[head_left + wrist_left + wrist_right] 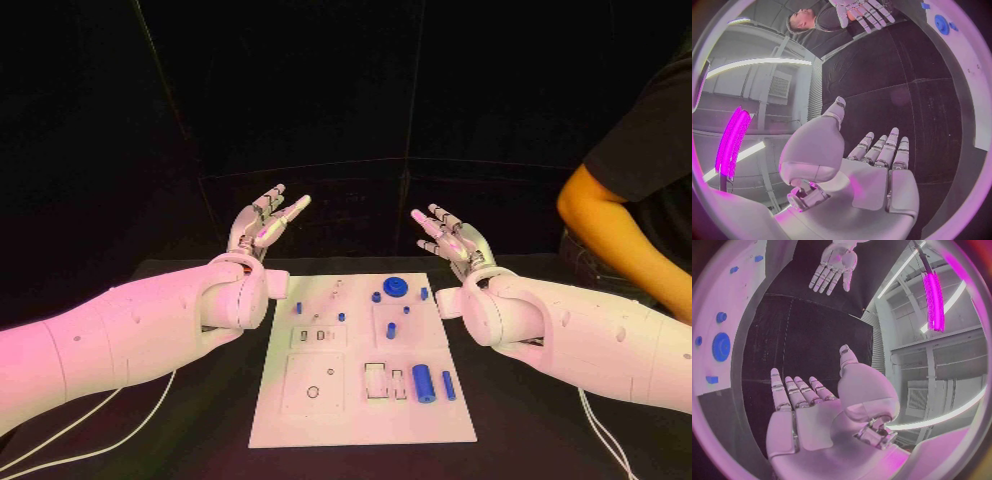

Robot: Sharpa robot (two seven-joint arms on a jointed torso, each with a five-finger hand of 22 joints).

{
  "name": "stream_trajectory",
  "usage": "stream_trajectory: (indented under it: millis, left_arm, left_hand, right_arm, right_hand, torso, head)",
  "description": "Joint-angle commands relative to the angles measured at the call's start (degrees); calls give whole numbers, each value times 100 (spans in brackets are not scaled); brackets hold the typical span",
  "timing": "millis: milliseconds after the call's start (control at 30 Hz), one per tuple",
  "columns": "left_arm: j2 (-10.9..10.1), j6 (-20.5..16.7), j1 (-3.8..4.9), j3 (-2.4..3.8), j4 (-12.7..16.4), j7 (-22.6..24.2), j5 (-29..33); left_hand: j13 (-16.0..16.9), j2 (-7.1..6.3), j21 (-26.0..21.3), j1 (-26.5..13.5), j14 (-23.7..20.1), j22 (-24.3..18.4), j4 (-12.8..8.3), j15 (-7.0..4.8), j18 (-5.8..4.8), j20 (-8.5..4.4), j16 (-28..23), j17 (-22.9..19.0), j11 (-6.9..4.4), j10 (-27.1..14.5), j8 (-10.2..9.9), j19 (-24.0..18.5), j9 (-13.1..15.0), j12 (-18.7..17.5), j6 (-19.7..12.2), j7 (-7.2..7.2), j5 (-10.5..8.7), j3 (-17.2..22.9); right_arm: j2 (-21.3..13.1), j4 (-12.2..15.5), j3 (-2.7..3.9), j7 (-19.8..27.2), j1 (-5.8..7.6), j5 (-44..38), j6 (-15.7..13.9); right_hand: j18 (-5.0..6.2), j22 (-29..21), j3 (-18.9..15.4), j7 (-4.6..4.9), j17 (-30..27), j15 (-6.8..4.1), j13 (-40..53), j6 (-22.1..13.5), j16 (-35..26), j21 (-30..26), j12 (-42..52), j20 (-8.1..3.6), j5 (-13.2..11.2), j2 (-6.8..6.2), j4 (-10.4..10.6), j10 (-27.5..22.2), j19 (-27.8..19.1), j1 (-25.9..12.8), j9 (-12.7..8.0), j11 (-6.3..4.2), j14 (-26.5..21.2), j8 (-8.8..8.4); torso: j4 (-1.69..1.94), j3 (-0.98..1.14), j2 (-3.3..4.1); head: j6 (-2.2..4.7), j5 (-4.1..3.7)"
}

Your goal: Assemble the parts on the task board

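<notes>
The task board (361, 400) lies flat in the middle of the black table (173, 430), between the two arms. Small blue parts sit on it: a round gear-like part (392, 283) near its far edge, a thick cylinder (424, 383) and a thinner peg (449, 385) side by side toward its near right corner, and several little pegs scattered across its far half (too small to tell apart). The left hand (264, 222) is raised beyond the board's far left corner, fingers straight and spread, holding nothing. The right hand (453, 236) is raised beyond the far right corner, likewise spread wide and holding nothing. Neither hand touches the board.
</notes>
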Motion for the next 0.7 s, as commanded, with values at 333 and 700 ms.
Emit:
stream_trajectory:
  millis: [333,700]
  left_arm:
    - [127,935,145,-93,-305,572,235]
    - [-279,1416,139,-101,45,622,-30]
  left_hand:
    - [61,78,148,348,761,71,-7,139,43,95,301,118,256,535,69,239,40,106,412,846,45,21]
    - [271,298,1393,572,3217,642,-288,-299,452,64,1100,329,38,4063,672,3102,277,939,3466,768,42,-87]
  right_arm:
    - [178,-494,-52,-461,142,-960,1608]
    - [26,-784,-43,-737,436,-3977,901]
  right_hand:
    - [664,438,514,693,271,-278,284,3423,863,1062,873,10,-100,82,-1267,3813,2399,1819,376,-120,3897,797]
    - [685,655,826,424,220,-710,206,4568,809,1748,681,-435,-160,-33,-1710,5052,3417,1866,256,-470,5249,735]
  torso:
    - [2,-1,1]
    - [45,10,340]
  head:
    - [0,1]
    - [-31,-59]
